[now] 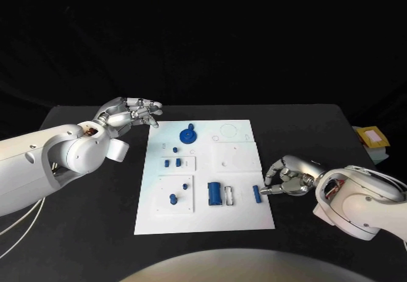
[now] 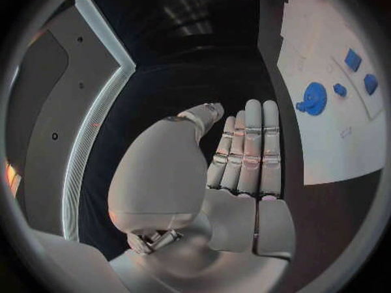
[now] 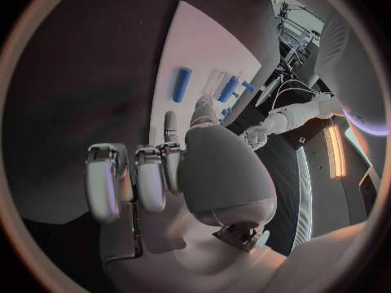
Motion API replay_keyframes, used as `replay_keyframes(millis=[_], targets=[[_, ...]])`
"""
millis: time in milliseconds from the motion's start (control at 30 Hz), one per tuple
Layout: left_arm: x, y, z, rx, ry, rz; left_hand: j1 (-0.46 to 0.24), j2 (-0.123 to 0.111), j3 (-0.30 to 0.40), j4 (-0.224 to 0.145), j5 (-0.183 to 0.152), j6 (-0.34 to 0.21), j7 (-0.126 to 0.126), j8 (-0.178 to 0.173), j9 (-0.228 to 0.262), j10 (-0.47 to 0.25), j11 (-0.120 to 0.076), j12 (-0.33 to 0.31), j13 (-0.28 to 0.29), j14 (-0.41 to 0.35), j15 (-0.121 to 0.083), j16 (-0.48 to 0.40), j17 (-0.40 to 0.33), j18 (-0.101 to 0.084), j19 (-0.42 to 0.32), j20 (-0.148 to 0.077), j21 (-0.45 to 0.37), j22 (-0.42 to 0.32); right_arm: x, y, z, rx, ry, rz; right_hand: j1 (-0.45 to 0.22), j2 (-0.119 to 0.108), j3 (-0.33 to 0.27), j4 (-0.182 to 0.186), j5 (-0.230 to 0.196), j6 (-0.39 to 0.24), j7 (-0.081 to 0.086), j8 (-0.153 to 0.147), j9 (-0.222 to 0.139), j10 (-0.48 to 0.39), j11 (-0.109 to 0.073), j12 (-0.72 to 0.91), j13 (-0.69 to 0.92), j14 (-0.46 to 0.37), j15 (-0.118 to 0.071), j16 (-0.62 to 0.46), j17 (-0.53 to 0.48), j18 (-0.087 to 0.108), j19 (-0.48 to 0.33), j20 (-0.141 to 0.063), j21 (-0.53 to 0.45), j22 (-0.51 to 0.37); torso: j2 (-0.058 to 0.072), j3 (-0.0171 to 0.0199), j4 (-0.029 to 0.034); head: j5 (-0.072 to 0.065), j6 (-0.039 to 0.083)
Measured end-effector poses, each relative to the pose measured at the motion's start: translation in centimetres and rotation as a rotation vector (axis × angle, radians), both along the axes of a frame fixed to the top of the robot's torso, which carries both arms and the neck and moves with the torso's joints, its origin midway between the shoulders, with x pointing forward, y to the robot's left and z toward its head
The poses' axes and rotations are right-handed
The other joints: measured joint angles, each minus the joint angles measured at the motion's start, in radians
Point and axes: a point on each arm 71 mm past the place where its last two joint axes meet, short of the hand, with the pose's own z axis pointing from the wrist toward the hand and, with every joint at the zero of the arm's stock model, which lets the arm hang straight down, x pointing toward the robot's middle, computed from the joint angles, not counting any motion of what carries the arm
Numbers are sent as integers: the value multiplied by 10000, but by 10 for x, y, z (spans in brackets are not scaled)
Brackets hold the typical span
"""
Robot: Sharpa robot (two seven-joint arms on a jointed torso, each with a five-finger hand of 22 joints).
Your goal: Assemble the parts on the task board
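Nearest the head camera lies the near edge of the white board (image 1: pixel 203 226), and just above it the blue pieces wait: a long blue bar (image 1: pixel 214 193) beside a white slot, a small blue peg (image 1: pixel 257 194) close to the board's right edge, two little studs (image 1: pixel 174 198) on the lower left plate, two more (image 1: pixel 174 161) on the plate above, and a round blue disc (image 1: pixel 188 136) near the far end. Low at the board's right edge hangs the right hand (image 1: pixel 284 179), its fingers curled toward the small peg; whether a fingertip touches the peg I cannot tell, and nothing is plainly held. Off the far left corner hovers the left hand (image 1: pixel 129 115), fingers loosely bent in the head view and laid straight side by side in its own wrist view (image 2: pixel 244 156), holding nothing. My reading is that the step in hand is the pick-up of that small peg, with the assembly barely begun. Next it calls for a clean pinch across the peg, then a lift without sliding it off the board.
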Motion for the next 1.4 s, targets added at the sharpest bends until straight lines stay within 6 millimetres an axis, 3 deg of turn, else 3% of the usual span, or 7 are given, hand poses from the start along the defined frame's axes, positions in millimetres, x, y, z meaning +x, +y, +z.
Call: replay_keyframes(millis=[200, 433, 967, 1100, 1200, 1333, 1400], targets=[[0, 0, 0, 2, 1, 3, 0, 0, 0, 0, 0, 0, 0, 50, 0, 0, 0, 0, 0, 0, 0, 0, 0, -1, 0, 0, 0, 0, -3, 5, -6, -236, -141, 144, 49, 82, -327, 73, -48, -64, 64, -236, -205, -53, 52, 0, 173, -4, 68, 0, 0, 1, -22, 55, 0, 8, 3, 0, 18, -21, -10], [0, 1, 0, 6, 3, 14, 0, 0, 0, 0, 0, 0, 0, 50, 4, 0, 0, 0, 0, 0, 0, 0, 0, -1, 0, 0, 0, 0, -5, 15, -15, -390, -301, 364, -95, 226, -381, 72, -58, -64, 64, -236, -228, -70, 70, 0, 372, -3, 69, 0, -1, 1, 7, 84, 0, 7, 10, -6, 25, -12, -12], [-1, 2, 0, 7, 5, 23, 0, 0, 0, 0, 0, 0, 0, 50, 7, 0, 0, 0, 0, 0, 0, 0, 0, -1, 0, 0, 0, 0, -4, 32, -27, -652, -593, 873, -67, 251, -463, -11, -58, 112, 7, -236, -209, -67, 67, 0, 373, -3, 70, 0, -1, 0, 7, 84, 0, 5, 3, -12, 24, 125, 3], [-1, 3, 0, 11, 7, 31, 0, 0, 0, 0, 0, 0, 0, 50, 7, 0, 0, 0, 0, 0, 0, 0, 0, 0, 0, 0, 0, 0, -3, 35, -27, -776, -742, 1016, 149, 118, -504, -61, 37, 208, -25, -263, -99, -48, 48, -15, 375, -1, 71, 0, -2, 1, 7, 84, 0, 5, 3, -12, 26, 126, -15], [-1, 3, 0, 11, 8, 32, 0, 0, 0, 0, 0, 0, 0, 50, 6, 0, 0, 0, 0, 0, 0, 0, 0, -1, 0, 0, 0, 0, -2, 37, -29, -879, -833, 1102, 314, 1, -455, -121, 30, 269, -84, -290, 607, -46, 46, -20, 375, -1, 72, 0, -1, 0, 7, 84, 0, 4, 3, -9, 26, 133, -24], [-1, 3, 0, 12, 8, 34, 0, 0, 0, 0, 0, 0, 0, 50, 6, 0, 0, 0, 0, 0, 0, 0, 0, 0, 0, 0, 0, 0, -3, 41, -30, -941, -937, 1269, 784, -309, 52, -539, -293, 393, -171, -307, 612, -64, 9, -52, 377, -38, 27, 0, -2, 1, -29, 38, 76, 4, 3, -7, 27, 137, -28], [-1, 3, 0, 12, 9, 35, 0, 0, 0, 0, 0, 0, 0, 50, 6, 0, 0, 0, 0, 0, 0, 0, 0, -1, 0, 0, 0, 0, -4, 43, -30, -968, -983, 1343, 964, -488, 366, -702, -227, 437, -180, -355, 612, -89, -20, -100, 378, -33, -44, 0, -2, 0, -9, -13, 76, 3, 2, -5, 26, 131, -28]])
